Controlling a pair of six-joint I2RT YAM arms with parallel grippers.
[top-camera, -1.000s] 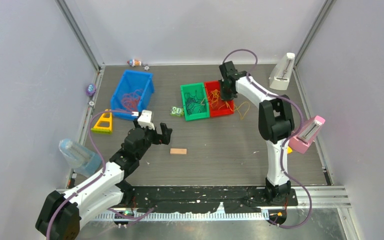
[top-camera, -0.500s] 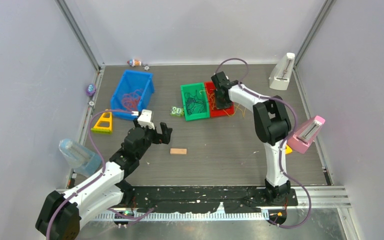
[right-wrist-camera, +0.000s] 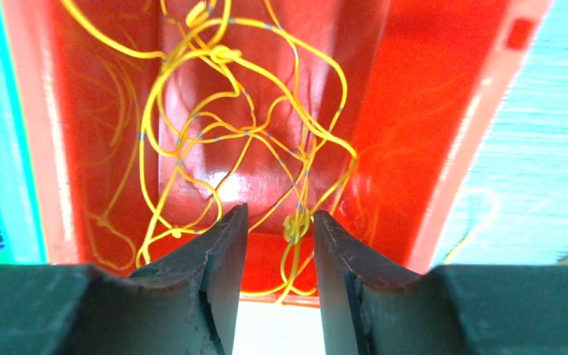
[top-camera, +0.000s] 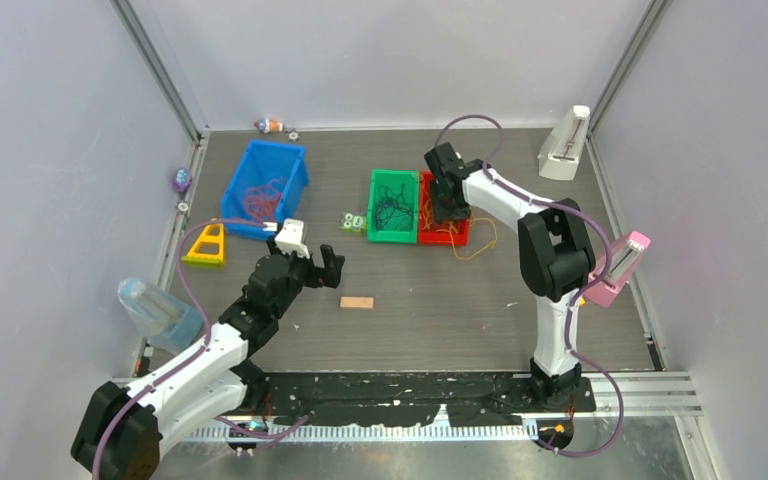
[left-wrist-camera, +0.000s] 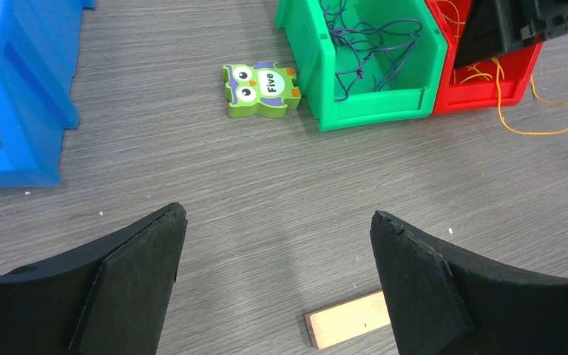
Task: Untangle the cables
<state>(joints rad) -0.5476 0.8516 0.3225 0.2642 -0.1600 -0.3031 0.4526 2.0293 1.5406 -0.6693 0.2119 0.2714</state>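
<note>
The yellow cables [right-wrist-camera: 222,111] lie in a loose heap on the floor of the red bin [right-wrist-camera: 429,111], thin strands crossing over and under one another and cinched here and there into small knots. One strand [left-wrist-camera: 521,132] spills over the bin's edge onto the desk [left-wrist-camera: 192,185]. They look light and limp, so pulling one strand would probably drag its neighbours along or tighten a knot. The safer hold seems to be a free run of cable just beside a knot, lifted gently. The right arm [top-camera: 505,195] reaches down into this bin. Its jaws stand narrowly apart, with a knotted strand [right-wrist-camera: 293,222] hanging in the gap, close to one finger and not clamped. Touching the red bin on its left, the green bin [left-wrist-camera: 370,107] holds dark purple cables [left-wrist-camera: 370,44] in a similar springy snarl. Farther left, the blue bin [left-wrist-camera: 15,111] holds red cables [top-camera: 260,198]. An owl toy [left-wrist-camera: 261,89] marked "Five" sits against the green bin's corner. Nearer the arm bases, the left arm [top-camera: 260,300] hovers over bare desk, its jaws spread wide and empty, with a small wooden block [left-wrist-camera: 347,322] below them.
</note>
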